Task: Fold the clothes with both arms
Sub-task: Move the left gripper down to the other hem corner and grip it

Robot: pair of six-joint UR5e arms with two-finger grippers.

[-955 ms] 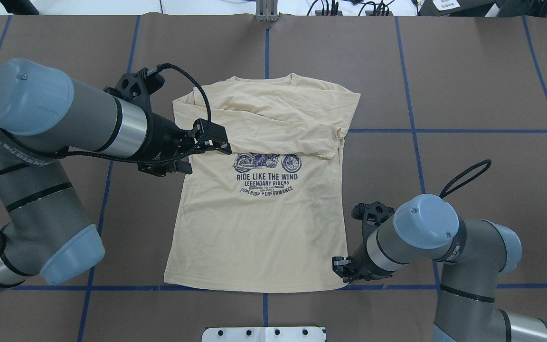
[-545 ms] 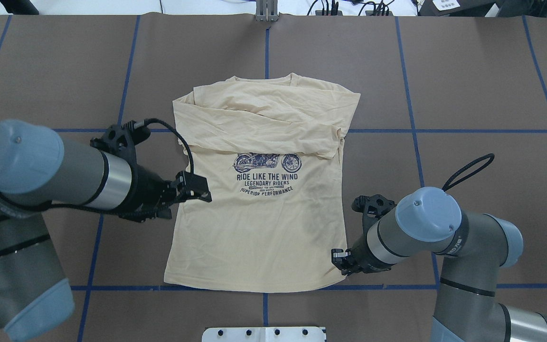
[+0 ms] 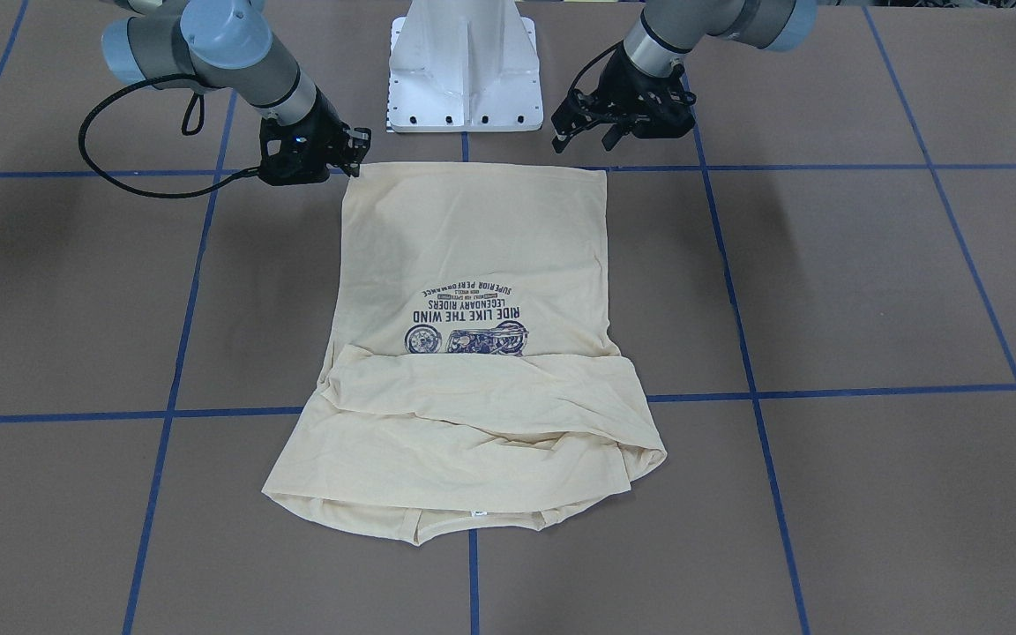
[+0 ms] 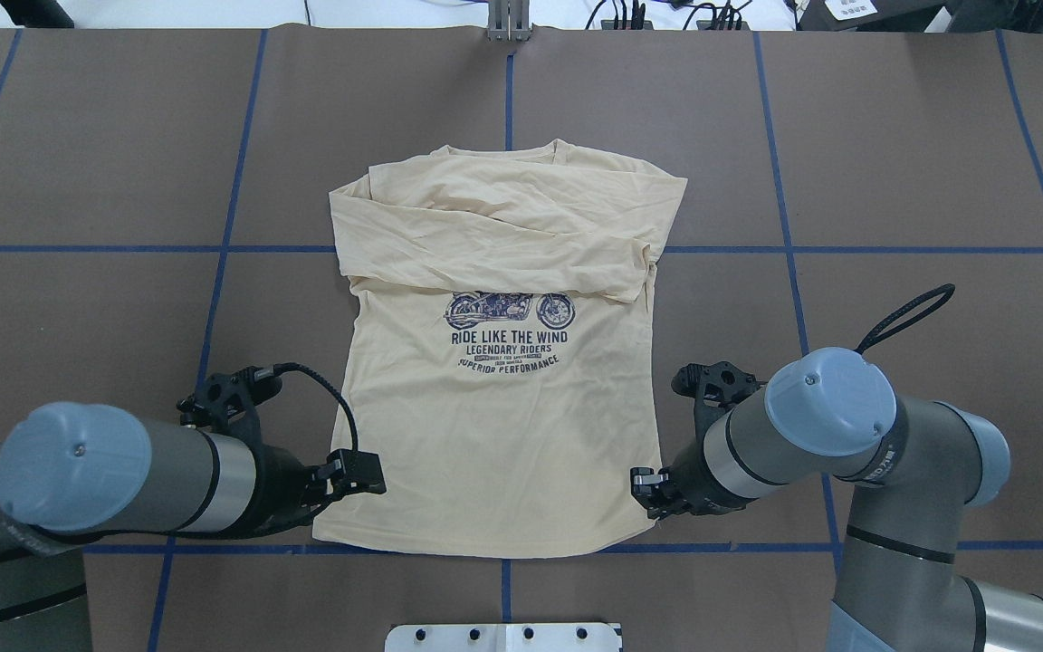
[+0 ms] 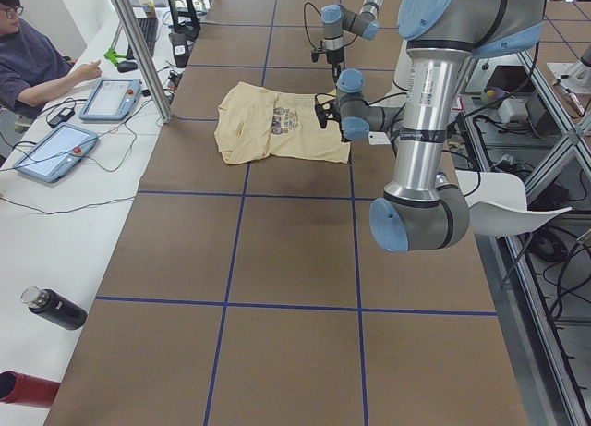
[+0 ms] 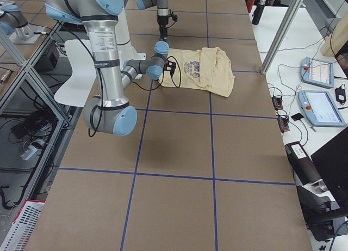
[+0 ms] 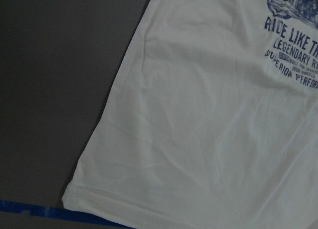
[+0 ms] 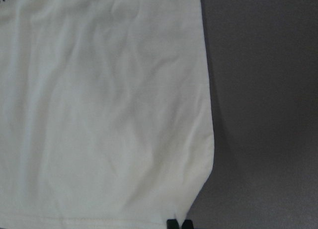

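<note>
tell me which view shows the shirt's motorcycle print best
Overhead exterior: the motorcycle print is upright and legible. Front-facing shows it upside down, left wrist clips it, side views show it tiny, right wrist almost none.

Open table [image 4: 893,136] rings the shirt [image 4: 503,435]; the pedestal [image 3: 464,62] stands near its hem.

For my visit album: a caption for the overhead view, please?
Left black two-finger gripper and right black two-finger gripper flank the hem of a pale cream motorcycle-print shirt.
</note>
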